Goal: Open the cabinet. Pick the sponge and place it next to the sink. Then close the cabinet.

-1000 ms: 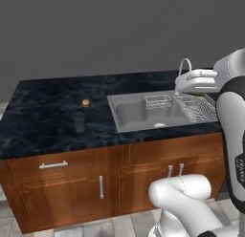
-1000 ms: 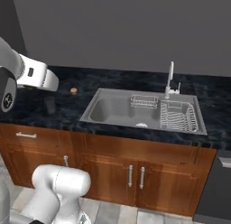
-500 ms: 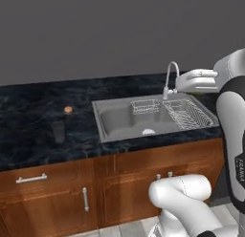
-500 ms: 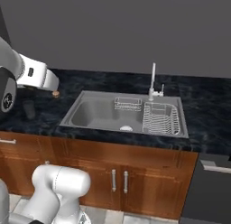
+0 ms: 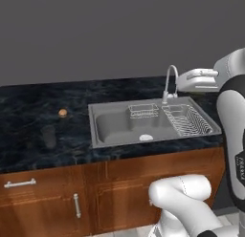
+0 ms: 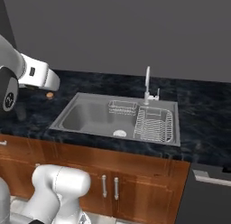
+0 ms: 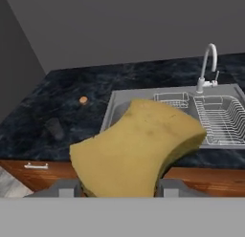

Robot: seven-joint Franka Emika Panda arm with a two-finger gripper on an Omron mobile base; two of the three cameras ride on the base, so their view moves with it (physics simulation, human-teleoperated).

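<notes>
Sponge [image 7: 139, 147] held in gripper [image 7: 117, 188], close to hand cam, yellow block w/ notched sides, tilted, one corner up to the right. Jaws partly closed on lower part of sponge, one grey finger base at each side of it. Held high above counter [image 7: 72, 112], in front of sink [image 7: 115, 112], not touching anything else.

Sink [image 5: 115, 128] set in dark marble counter [image 5: 28, 135]; grey steel basin, drain [image 5: 146, 137] in bottom. Small wire basket [image 5: 143, 110] at back wall of basin, bigger wire rack [image 5: 187, 120] in right part. Faucet [image 5: 170, 83] thin and curved, standing at back rim, betw. basket and rack.

Left of sink on counter: small orange ball [image 5: 62, 113] near the back, dark cup [image 5: 48, 135] more to the front, well apart from ball. Same two in hand cam: ball [image 7: 83, 100], cup [image 7: 54, 128].

Below counter, wood fronts [image 5: 48, 202] w/ short silver handles [image 5: 19, 184]. In right base cam sink [image 6: 81, 117] at centre, faucet [image 6: 147, 85] behind rack [image 6: 154, 124], arm segment [image 6: 38, 74] at left above counter.
</notes>
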